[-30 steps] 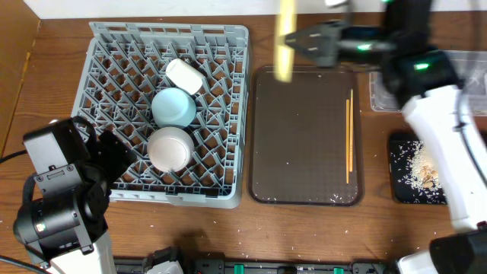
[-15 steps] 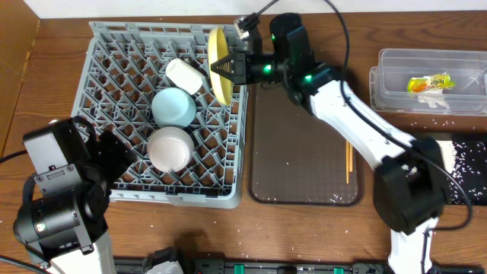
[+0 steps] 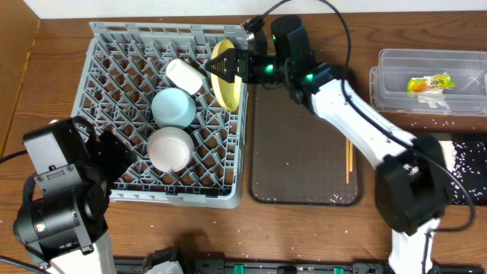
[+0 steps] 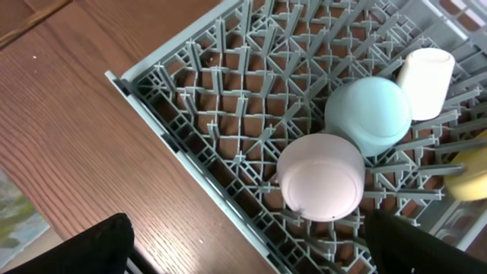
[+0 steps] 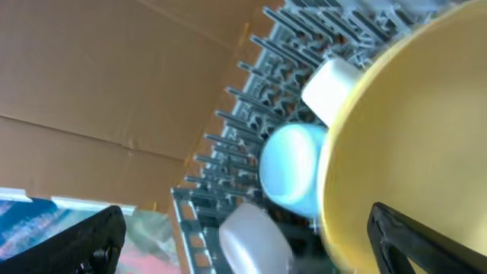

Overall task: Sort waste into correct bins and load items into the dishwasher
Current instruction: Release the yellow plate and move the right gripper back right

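Plate (image 3: 228, 93), pale yellow, stands on edge at the dish rack's (image 3: 106, 46) right edge near the far corner, its rim running far to near. The right claw (image 3: 221, 67) sits at its top, fingers spread wide and gripping nothing. The left claw (image 4: 247, 236), well apart, gapes empty. Overhead and the left wrist show pegs holding the plate; the right wrist sees just its face.

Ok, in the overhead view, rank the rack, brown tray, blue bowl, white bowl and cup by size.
1. rack
2. brown tray
3. blue bowl and white bowl, about alike
4. cup, smallest
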`<action>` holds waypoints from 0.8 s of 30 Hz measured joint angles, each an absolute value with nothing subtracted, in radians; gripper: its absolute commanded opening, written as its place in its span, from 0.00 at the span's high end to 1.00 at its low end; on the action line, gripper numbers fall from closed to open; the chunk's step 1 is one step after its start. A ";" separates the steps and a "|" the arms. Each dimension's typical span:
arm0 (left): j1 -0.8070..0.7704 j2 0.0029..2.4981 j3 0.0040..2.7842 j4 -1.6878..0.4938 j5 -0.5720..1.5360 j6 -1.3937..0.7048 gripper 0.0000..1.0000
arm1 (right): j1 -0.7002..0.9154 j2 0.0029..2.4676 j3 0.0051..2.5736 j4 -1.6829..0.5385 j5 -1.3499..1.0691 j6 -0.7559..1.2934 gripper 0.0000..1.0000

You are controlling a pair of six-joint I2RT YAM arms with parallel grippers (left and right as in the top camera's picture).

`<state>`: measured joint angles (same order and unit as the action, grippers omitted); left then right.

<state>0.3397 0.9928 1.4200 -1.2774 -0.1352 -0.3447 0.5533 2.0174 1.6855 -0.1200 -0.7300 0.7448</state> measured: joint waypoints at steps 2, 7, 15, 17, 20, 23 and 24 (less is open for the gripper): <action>0.340 0.993 1.420 -1.278 -0.135 -0.344 0.02 | 0.538 1.946 1.686 -0.219 -0.712 0.710 0.01; 0.340 0.993 1.420 -1.278 -0.135 -0.344 0.02 | 0.456 1.705 1.692 -0.622 -0.581 0.585 0.01; 0.340 0.993 1.420 -1.277 -0.135 -0.345 0.02 | 0.342 1.413 1.702 -1.286 -0.313 0.285 0.01; 0.340 0.993 1.420 -1.278 -0.135 -0.345 0.02 | 0.346 1.371 1.678 -1.351 -0.262 0.250 0.01; 0.340 0.993 1.420 -1.279 -0.135 -0.345 0.02 | 0.356 1.280 1.592 -1.321 -0.213 0.218 0.01; 0.339 0.993 1.420 -1.279 -0.135 -0.344 0.02 | 0.366 1.152 1.452 -1.221 -0.172 0.216 0.01; 0.340 0.993 1.420 -1.279 -0.134 -0.344 0.02 | 0.367 1.122 1.419 -1.193 -0.157 0.220 0.01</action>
